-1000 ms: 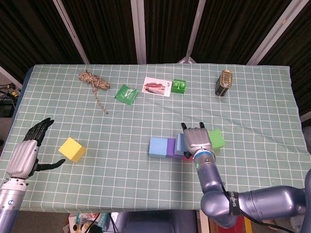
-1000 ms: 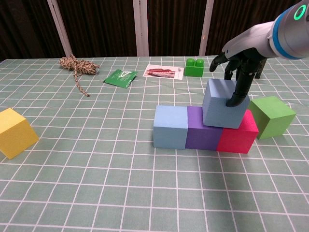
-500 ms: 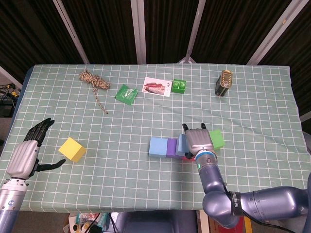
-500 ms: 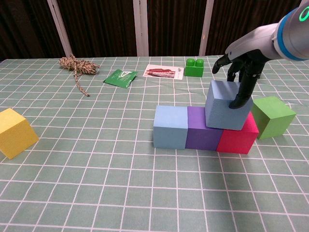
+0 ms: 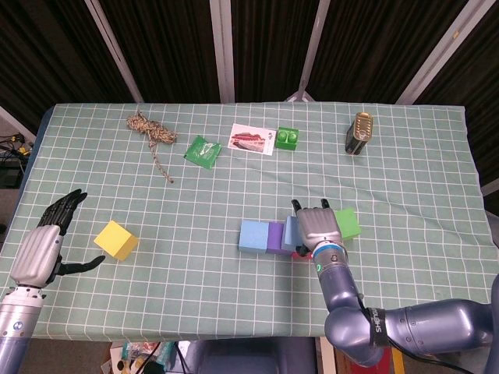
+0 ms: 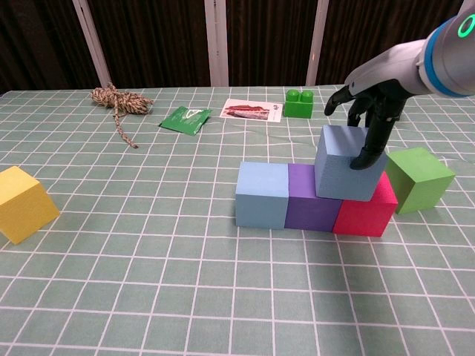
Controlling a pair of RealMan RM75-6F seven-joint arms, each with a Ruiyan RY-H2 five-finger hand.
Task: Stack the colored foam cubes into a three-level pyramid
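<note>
The right robot hand [image 6: 367,111] holds a grey-blue cube [image 6: 349,172] on the second level, set across the purple cube [image 6: 309,198] and red cube [image 6: 365,208], with a light blue cube [image 6: 261,194] ending the row. A green cube [image 6: 418,178] sits just beside the red one. The left robot hand [image 5: 48,241] rests with its fingers spread apart near the yellow cube [image 5: 115,239]. A green checked cloth covers the tabletop [image 5: 234,187]; dark curtains hang behind.

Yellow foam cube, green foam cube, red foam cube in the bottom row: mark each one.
Yellow foam cube [image 6: 22,204], chest view, middle of its near face.
Green foam cube [image 6: 420,178], chest view, middle of its front face.
Red foam cube [image 6: 364,211], chest view, front face, below the upper blue cube.
</note>
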